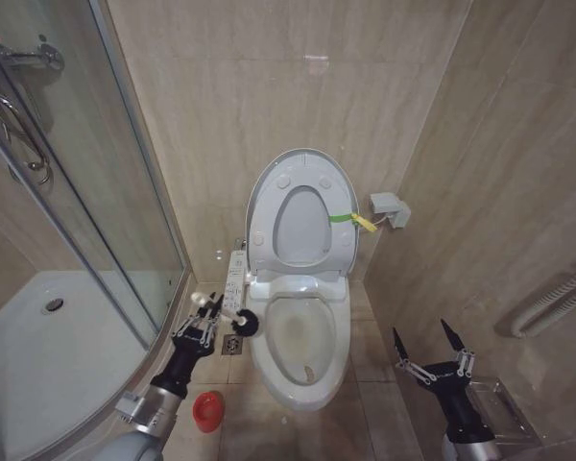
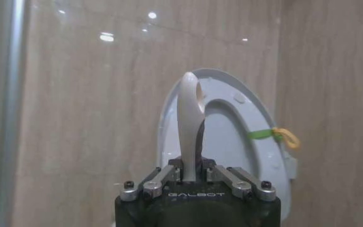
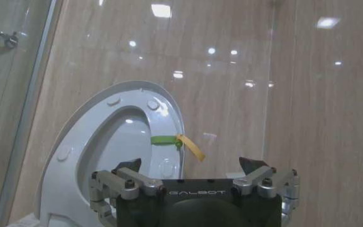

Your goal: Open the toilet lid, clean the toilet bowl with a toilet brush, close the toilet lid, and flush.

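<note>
Toilet lid [image 1: 300, 206] raised against beige tiled wall [image 1: 269, 86].

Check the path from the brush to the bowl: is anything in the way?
Nothing visible. The lid and seat stand raised against the wall, so the bowl is open. The left gripper holds the brush beside the bowl's rim.

Your head camera is looking down at the bowl [image 1: 302, 346]; both wrist cameras are facing the raised lid [image 2: 245, 142] nearby.
</note>
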